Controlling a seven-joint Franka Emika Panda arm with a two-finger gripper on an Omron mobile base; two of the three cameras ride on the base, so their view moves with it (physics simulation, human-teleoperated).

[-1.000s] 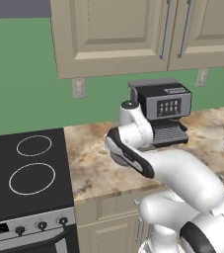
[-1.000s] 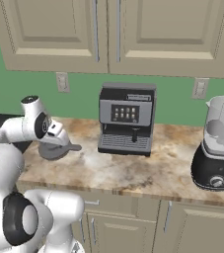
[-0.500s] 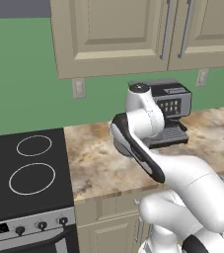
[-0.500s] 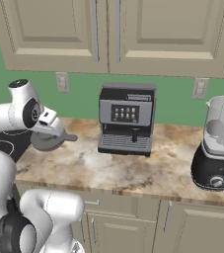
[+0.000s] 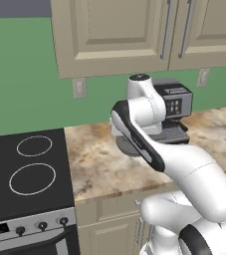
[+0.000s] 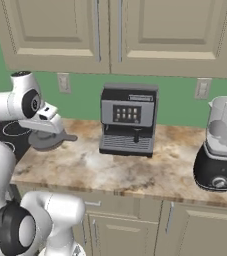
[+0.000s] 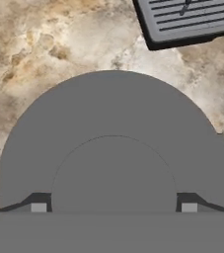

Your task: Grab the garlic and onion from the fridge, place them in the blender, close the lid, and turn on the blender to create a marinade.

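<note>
Hand view: the lid (image 7: 113, 148) is seen between the two finger tips (image 7: 38, 207), its raised knob centred — the fingers are spread wide at either side of the knob. It is held just above the counter (image 6: 135, 172), left of the coffee machine (image 6: 129, 120).

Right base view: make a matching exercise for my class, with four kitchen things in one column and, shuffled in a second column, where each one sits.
Things:
1. lid
2. coffee machine
3. blender
4. stove

Places:
A. far right of the counter
B. left of the counter
C. middle of the counter, against the wall
D. just above the counter, in the gripper

Pairs: 1-D, 2-C, 3-A, 4-B
</note>
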